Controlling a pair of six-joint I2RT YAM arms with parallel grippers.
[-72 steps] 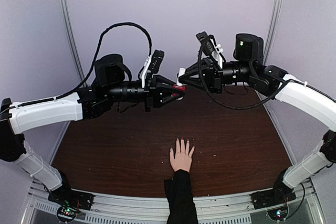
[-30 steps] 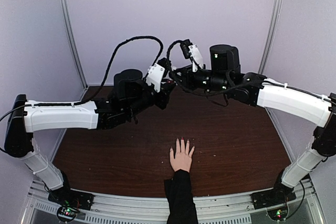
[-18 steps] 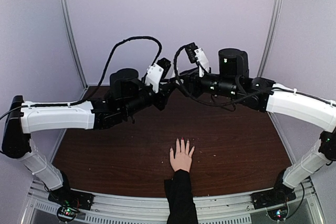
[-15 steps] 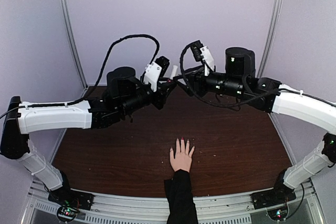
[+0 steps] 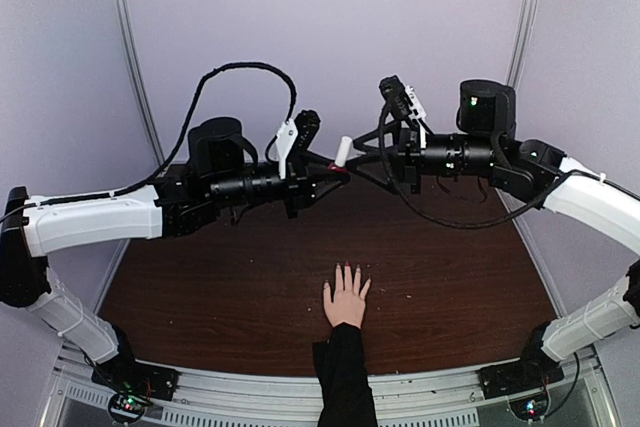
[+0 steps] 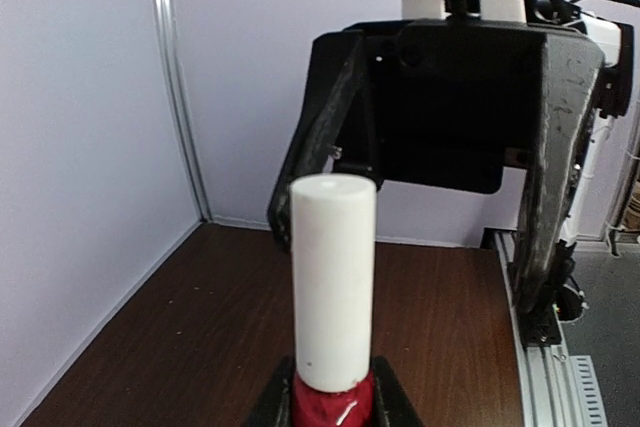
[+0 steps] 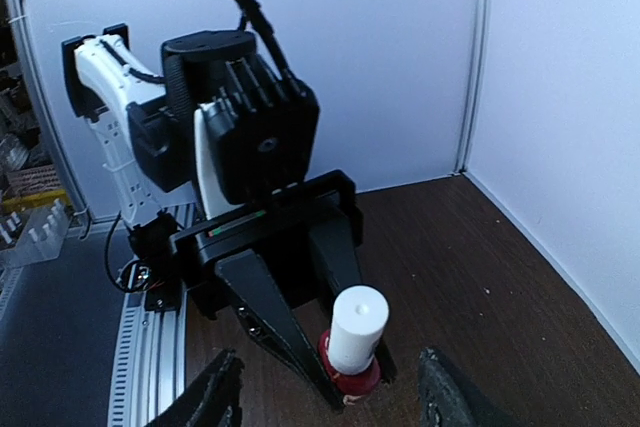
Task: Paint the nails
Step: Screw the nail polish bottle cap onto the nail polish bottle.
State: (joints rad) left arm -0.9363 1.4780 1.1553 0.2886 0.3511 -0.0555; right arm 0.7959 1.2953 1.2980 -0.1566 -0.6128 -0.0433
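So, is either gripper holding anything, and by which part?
The left gripper holds the bottle by its red body, the white cap sticking out free. The right gripper is open, holding nothing.

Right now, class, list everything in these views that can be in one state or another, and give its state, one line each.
left gripper: shut on the bottle, up above the table.
right gripper: open, facing the cap, gripping nothing.
bottle: in the air, closed.
white cap: on the bottle.
hand: flat on the table, palm down, fingers stretched out.
nails: painted red.
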